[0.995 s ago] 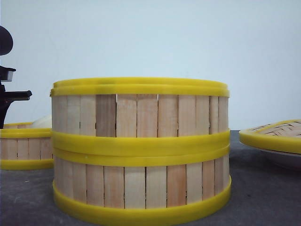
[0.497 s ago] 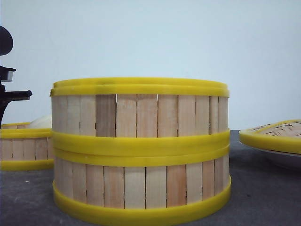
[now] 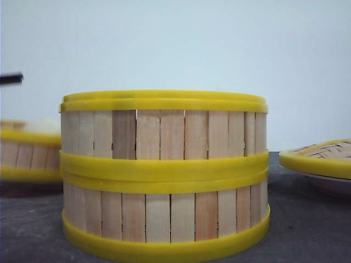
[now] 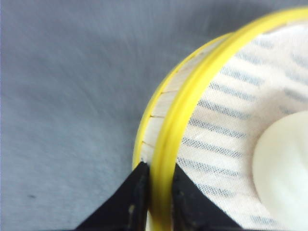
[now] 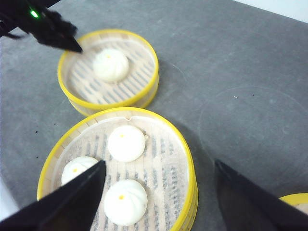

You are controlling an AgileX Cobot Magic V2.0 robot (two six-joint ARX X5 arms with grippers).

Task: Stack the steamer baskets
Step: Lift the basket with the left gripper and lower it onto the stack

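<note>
Two steamer baskets [image 3: 164,170] stand stacked in the middle of the front view, and the top one [image 5: 190,178] holds three white buns. A third steamer basket [image 3: 30,156] with one bun is at the left. It looks blurred and raised, with a shadow under it. My left gripper [image 4: 158,171] is shut on this basket's yellow rim [image 4: 192,91], one finger inside the wall and one outside. My right gripper [image 5: 159,163] hangs open above the stack, holding nothing. In the right wrist view the left arm [image 5: 43,24] reaches over the third basket [image 5: 144,96].
A flat woven lid [image 3: 321,156] with a yellow rim rests on a white plate [image 3: 334,183] at the right; its edge [image 5: 296,199] also shows in the right wrist view. Grey table [image 5: 240,72] lies beyond the stack.
The third basket at the left has risen off the table and is now blurred. The left arm's black parts have moved up, almost out of the front view.
</note>
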